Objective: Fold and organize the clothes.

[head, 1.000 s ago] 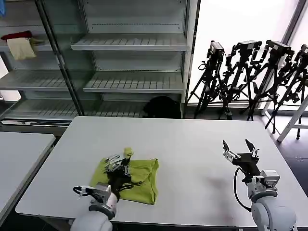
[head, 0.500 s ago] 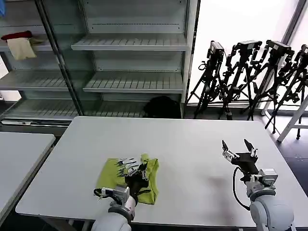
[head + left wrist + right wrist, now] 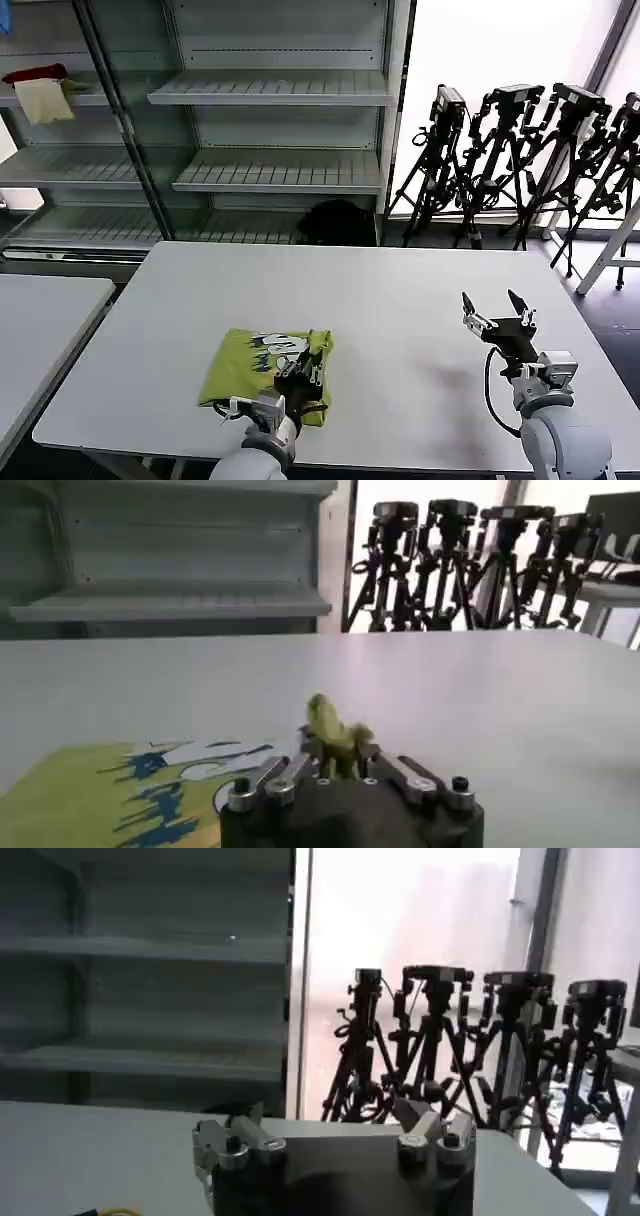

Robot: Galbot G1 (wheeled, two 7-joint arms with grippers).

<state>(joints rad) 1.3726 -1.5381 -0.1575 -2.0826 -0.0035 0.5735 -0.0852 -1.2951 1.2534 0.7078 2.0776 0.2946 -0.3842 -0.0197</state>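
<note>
My left claw [image 3: 300, 371] is pinched tight on a bunched edge of the shirt [image 3: 250, 362]; in the left wrist view a tuft of green cloth [image 3: 335, 742] stands up between my fingers. The shirt lies on the counter [image 3: 400, 300] near its front edge, on my left side, folded into a rough rectangle with the printed graphic [image 3: 275, 347] facing up. Its long axis runs across me, left to right, and I hold it at its right end, so nearly all the cloth lies to the left of my claw, flat on the counter.

That is what the next move turns on, I think. The edge I hold has been laid over the rest, and the fold looks about done on this side; letting go here should leave the flap resting on the layers beneath. Thin fabric like this may cling to my fingers and lift as I pull away, so I would part them fully and rise straight up.

My right claw [image 3: 497, 314] hangs above the counter's right side, well apart from the shirt, spread wide and holding nothing. The left arm is far nearer and any further tidying falls to it.
</note>
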